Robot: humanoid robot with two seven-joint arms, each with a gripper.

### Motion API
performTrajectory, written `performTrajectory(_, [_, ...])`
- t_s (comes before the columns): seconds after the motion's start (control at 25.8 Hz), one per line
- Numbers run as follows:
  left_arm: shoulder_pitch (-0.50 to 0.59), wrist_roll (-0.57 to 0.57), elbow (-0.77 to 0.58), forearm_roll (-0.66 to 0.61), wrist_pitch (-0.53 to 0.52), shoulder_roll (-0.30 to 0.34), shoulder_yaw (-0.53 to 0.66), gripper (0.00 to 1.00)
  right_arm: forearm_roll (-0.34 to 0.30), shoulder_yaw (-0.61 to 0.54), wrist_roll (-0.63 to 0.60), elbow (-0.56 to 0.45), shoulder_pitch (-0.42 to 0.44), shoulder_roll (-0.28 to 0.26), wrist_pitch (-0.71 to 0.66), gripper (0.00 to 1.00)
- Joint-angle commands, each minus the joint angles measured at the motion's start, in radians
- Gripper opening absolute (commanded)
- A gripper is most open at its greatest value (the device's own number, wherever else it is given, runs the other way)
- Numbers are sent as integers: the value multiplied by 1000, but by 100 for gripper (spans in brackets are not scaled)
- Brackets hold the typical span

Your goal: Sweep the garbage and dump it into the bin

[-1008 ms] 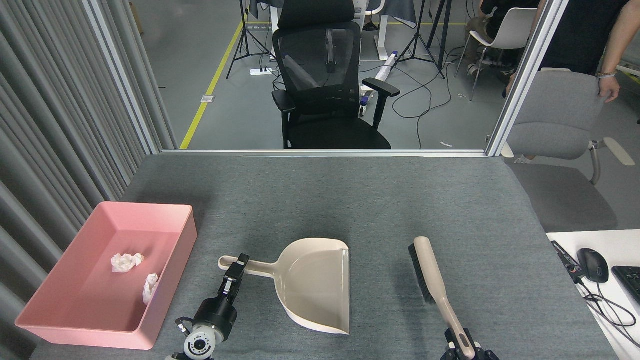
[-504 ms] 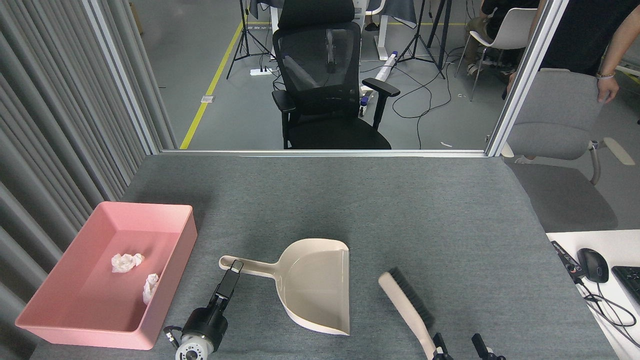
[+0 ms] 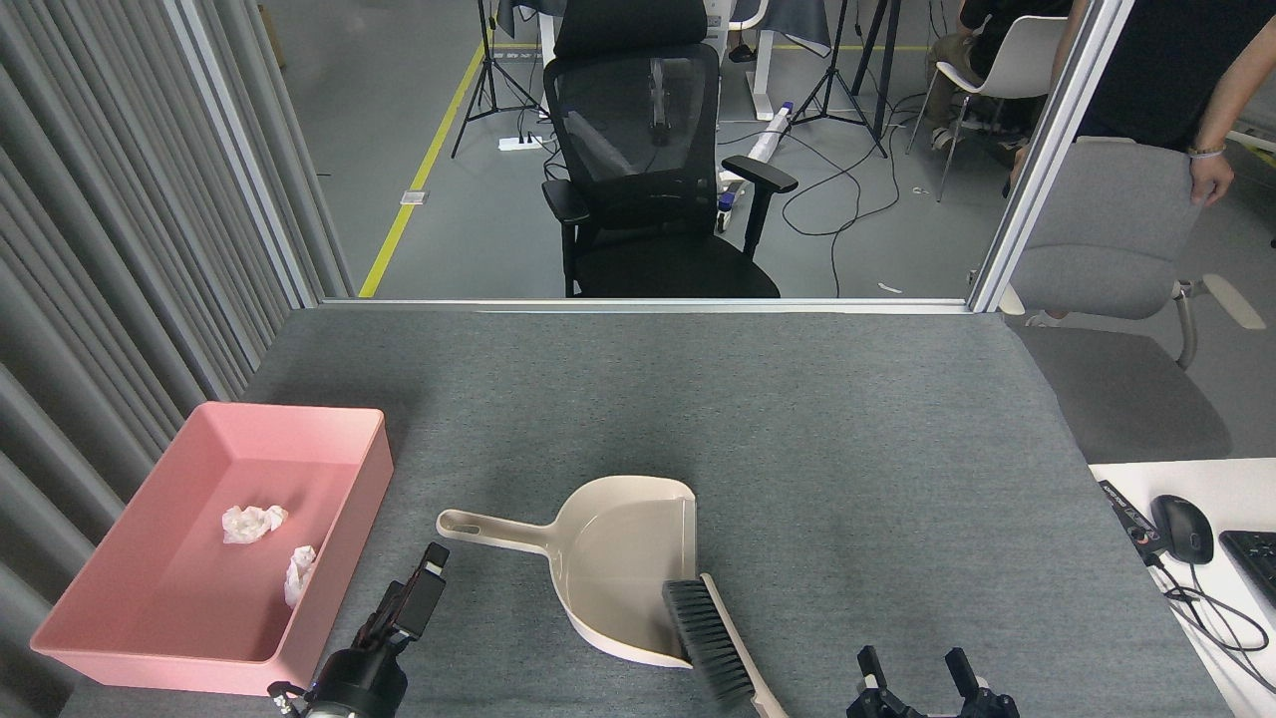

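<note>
Tissue wads, two of them, lie in the pink bin (image 3: pixel 214 543) at the left edge of the grey table (image 3: pixel 758 419): one garbage wad (image 3: pixel 253 522) out on the bin floor, the second garbage wad (image 3: pixel 299 575) close against the right wall, nearer the front. The two are near each other but not touching.

Just right of the bin, the left gripper (image 3: pixel 431 566) points up and away over the bare table, a little short of the dustpan handle and apart from it; its fingers are seen edge-on and dark, so I cannot tell how far they are parted, and nothing shows between them.

The beige dustpan (image 3: pixel 618 568) lies flat at the table's front middle, its handle reaching left. The brush (image 3: pixel 713 648) lies tilted at the pan's open right edge, bristle end overlapping the pan's front corner, handle running off the bottom of the view.

Down at the lower right, the right gripper (image 3: pixel 915 670) has its fingers spread apart with nothing in them, just beside the brush but clear of it.
</note>
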Motion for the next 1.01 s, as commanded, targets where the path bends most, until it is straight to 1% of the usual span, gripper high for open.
performTrajectory(0.0, [58,-32,-158,-6,34,4,-2,98,0,0,-1,-5,-16,4,3,97])
performTrajectory(0.19, [90,-41,-333,-8,54,11,-20,98,0,0,-1,-10,-68,2,15,98])
performTrajectory(0.31, [95,-27,-392,-28,40,11,-29,98,3,2,-1,-7,-120,1,16,98])
performTrajectory(0.43, [98,-20,-409,-168,-6,17,-37,98,17,9,-1,10,-199,4,35,98])
performTrajectory(0.5, [98,14,-411,-338,-39,20,-34,98,20,35,4,22,-248,19,67,98])
performTrajectory(0.58, [96,108,-412,-508,-47,30,-29,98,40,81,2,44,-286,25,121,98])
performTrajectory(0.66, [91,212,-408,-589,-38,40,-25,98,104,130,-1,74,-317,28,181,98])
performTrajectory(0.7, [93,252,-411,-602,-35,37,-21,98,140,160,-1,103,-327,33,207,98])
performTrajectory(0.74, [95,264,-415,-603,-27,36,-18,98,163,184,-2,117,-333,40,227,98])
performTrajectory(0.78, [99,261,-420,-603,-15,33,-11,98,170,199,-4,120,-335,50,234,98])
performTrajectory(0.97, [124,259,-414,-602,-9,48,61,98,166,200,-18,119,-323,62,234,98])
